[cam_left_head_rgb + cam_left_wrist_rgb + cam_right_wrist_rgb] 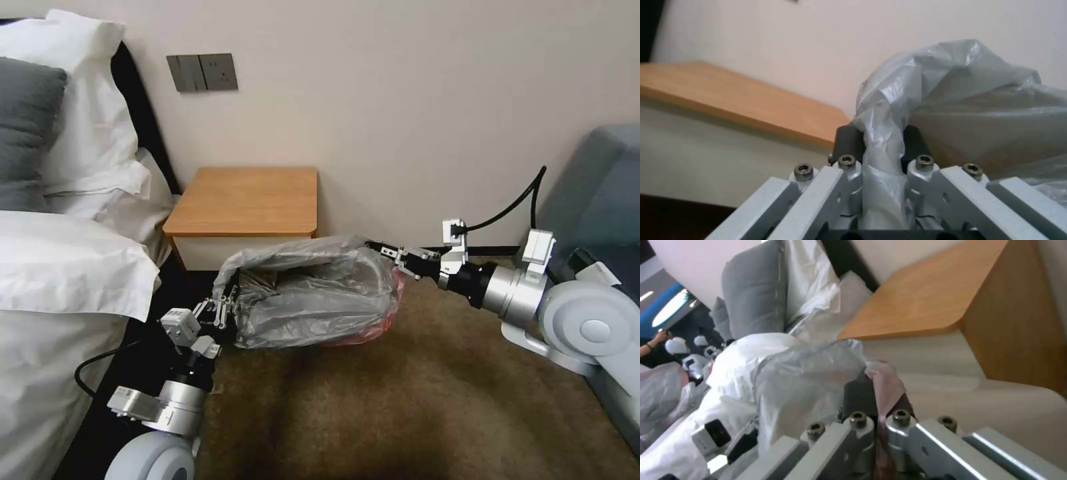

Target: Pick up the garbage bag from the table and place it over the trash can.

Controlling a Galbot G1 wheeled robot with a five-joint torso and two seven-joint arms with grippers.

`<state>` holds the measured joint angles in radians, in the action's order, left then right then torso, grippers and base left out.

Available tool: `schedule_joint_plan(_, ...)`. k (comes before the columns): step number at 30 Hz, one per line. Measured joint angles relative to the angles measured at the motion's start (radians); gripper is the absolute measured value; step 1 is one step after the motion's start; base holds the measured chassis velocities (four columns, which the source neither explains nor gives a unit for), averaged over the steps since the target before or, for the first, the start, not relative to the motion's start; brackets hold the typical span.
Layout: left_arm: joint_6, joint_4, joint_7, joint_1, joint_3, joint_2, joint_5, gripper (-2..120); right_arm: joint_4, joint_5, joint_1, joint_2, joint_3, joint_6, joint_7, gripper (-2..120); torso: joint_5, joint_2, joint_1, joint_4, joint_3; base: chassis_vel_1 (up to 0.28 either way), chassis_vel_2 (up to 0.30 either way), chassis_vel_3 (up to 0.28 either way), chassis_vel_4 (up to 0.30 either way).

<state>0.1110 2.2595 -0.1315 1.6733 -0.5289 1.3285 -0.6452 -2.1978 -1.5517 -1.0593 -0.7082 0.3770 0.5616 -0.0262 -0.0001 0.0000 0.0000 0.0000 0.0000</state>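
The garbage bag [313, 300], crinkly grey plastic with a pinkish-red edge [373, 330], hangs stretched between my two grippers, low in front of the table [247, 200]. My left gripper [223, 303] is shut on the bag's left edge; in the left wrist view the plastic [925, 83] is pinched between the dark pads of that gripper [882, 140]. My right gripper [387, 253] is shut on the right edge, and the pink hem [885, 386] sits between its pads [858, 396]. The trash can is largely hidden under the bag; a cream rounded wall [1005, 413] shows beside the right gripper.
A bed with white linen [60, 267] and pillows stands close on the left, next to my left arm. A grey-blue sofa [600, 193] is at the right. Brown carpet [400, 400] lies open in front. Wall sockets [202, 72] are above the table.
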Motion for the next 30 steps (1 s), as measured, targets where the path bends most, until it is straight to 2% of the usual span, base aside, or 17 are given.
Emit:
schedule_joint_plan(8, -0.041, 0.001, 0.021, -0.009, 0.003, -0.003, -0.099, 7, 0.037, 0.107, -0.024, -0.026, -0.014, -0.016, -0.101, 0, 0.0000, 0.000, 0.000, 0.0000, 0.000, 0.000, 0.000, 0.000, 0.000)
schedule_joint_plan(13, -0.054, 0.000, 0.044, -0.019, 0.002, -0.005, -0.138, 7, 0.036, 0.133, -0.041, -0.030, -0.009, -0.019, -0.114, 3, 0.0001, 0.000, 0.000, 0.0000, 0.000, 0.000, 0.000, 0.000, 0.000)
schedule_joint_plan(20, -0.064, -0.022, 0.062, -0.030, 0.002, -0.005, -0.159, 7, -0.009, 0.123, -0.076, -0.028, 0.018, -0.018, -0.060, 32, 0.0000, 0.000, 0.000, 0.0001, 0.000, 0.000, 0.000, 0.000, 0.000)
schedule_joint_plan(21, -0.064, -0.022, 0.062, -0.030, 0.002, -0.005, -0.159, 7, -0.009, 0.123, -0.076, -0.028, 0.018, -0.018, -0.060, 32, 0.0000, 0.000, 0.000, 0.0001, 0.000, 0.000, 0.000, 0.000, 0.000)
schedule_joint_plan(24, -0.065, -0.032, 0.063, -0.032, 0.002, -0.004, -0.146, 7, -0.040, 0.074, -0.110, -0.026, 0.049, -0.017, -0.020, 45, 0.0000, 0.000, 0.000, 0.0000, 0.000, 0.000, 0.000, 0.000, 0.000)
schedule_joint_plan(25, -0.065, -0.032, 0.063, -0.032, 0.002, -0.004, -0.146, 7, -0.040, 0.074, -0.110, -0.026, 0.049, -0.017, -0.020, 45, 0.0000, 0.000, 0.000, 0.0000, 0.000, 0.000, 0.000, 0.000, 0.000)
schedule_joint_plan(28, -0.064, -0.041, 0.064, -0.034, -0.002, -0.006, -0.136, 7, -0.067, 0.039, -0.141, -0.024, 0.074, -0.016, -0.011, 61, 0.0000, 0.000, 0.000, 0.0000, 0.000, 0.000, 0.000, 0.000, 0.000)
schedule_joint_plan(30, -0.064, -0.041, 0.064, -0.034, -0.003, -0.006, -0.136, 7, -0.070, 0.033, -0.146, -0.024, 0.076, -0.015, -0.009, 64, 0.0000, 0.000, 0.000, 0.0000, 0.000, 0.000, 0.000, 0.000, 0.000)
